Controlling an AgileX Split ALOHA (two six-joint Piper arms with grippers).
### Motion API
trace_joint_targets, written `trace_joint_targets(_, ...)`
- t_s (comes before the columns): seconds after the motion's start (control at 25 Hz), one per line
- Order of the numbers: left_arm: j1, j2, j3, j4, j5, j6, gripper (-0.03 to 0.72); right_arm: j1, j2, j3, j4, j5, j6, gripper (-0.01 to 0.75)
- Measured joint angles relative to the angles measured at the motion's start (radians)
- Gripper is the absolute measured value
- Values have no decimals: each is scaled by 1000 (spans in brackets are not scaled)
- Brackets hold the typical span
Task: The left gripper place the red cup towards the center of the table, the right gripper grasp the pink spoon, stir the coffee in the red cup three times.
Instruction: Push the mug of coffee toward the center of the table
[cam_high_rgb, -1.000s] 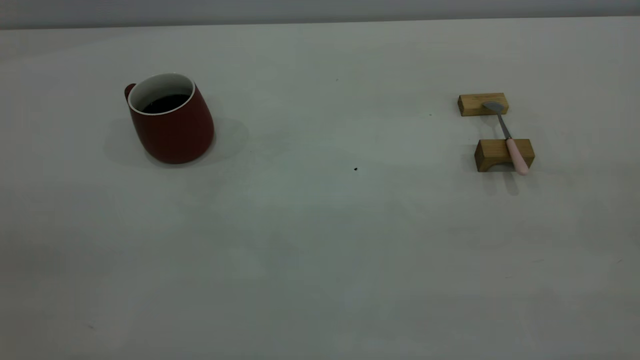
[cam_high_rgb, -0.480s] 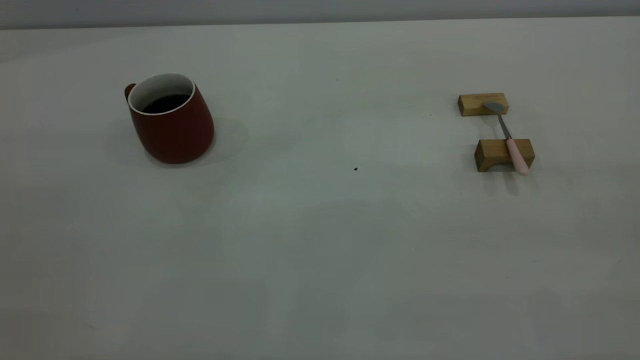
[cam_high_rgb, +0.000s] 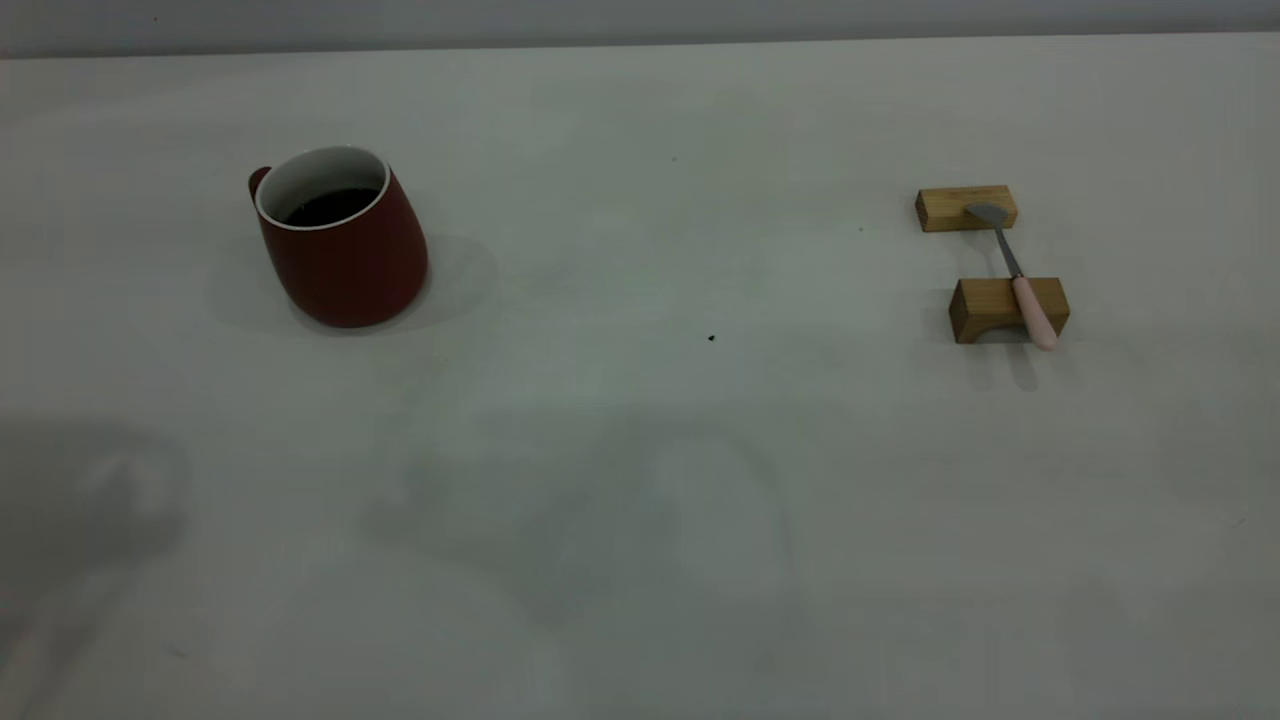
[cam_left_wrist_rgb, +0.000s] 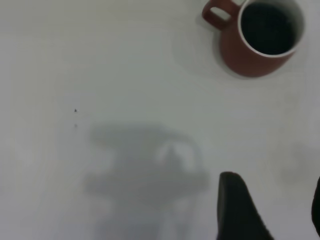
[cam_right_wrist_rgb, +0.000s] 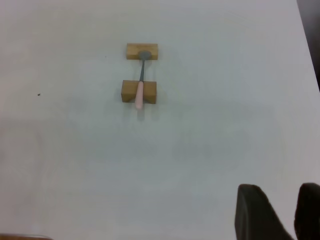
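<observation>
The red cup (cam_high_rgb: 345, 250) stands at the table's (cam_high_rgb: 640, 600) left, with its handle at the back left and dark coffee (cam_high_rgb: 330, 206) inside. In the left wrist view the cup (cam_left_wrist_rgb: 252, 50) and the coffee (cam_left_wrist_rgb: 270, 27) lie far ahead of my left gripper (cam_left_wrist_rgb: 275, 205), which is open and holds nothing. The pink spoon (cam_high_rgb: 1015, 275) lies across two wooden blocks at the right. It shows again in the right wrist view as the spoon (cam_right_wrist_rgb: 140, 86), far from my right gripper (cam_right_wrist_rgb: 281, 205), open a little and holding nothing. Neither gripper shows in the exterior view.
The far block (cam_high_rgb: 965, 208) carries the spoon's bowl and the near block (cam_high_rgb: 1005, 310) carries its handle. A tiny dark speck (cam_high_rgb: 711, 338) marks the table's middle. Soft shadows fall on the near part of the table. The table's far edge (cam_right_wrist_rgb: 307, 45) runs well behind the blocks.
Shadows of the arms have spread over the near part of the table. The cup and the spoon have not moved.
</observation>
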Motion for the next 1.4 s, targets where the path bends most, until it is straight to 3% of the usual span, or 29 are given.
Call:
trace_joint_targets(0.28, 0, 307, -154, 146, -89, 21, 434, 0, 0, 0, 0, 0, 0, 238)
trace_joint_targets(0.52, 2, 609, -439, 216, -43, 136, 434, 0, 0, 0, 0, 0, 0, 238)
trace_joint_targets(0.64, 2, 748, -608, 192, 29, 275, 434, 0, 0, 0, 0, 0, 0, 238)
trace_joint_targets(0.8, 2, 903, -801, 84, 159, 607, 434, 0, 0, 0, 0, 0, 0, 238)
trace_joint_targets(1.0, 2, 1057, -943, 2, 285, 963, 434, 0, 0, 0, 0, 0, 0, 238)
trace_joint_targets(1.4, 2, 1225, -992, 4, 215, 1296, 434, 0, 0, 0, 0, 0, 0, 238)
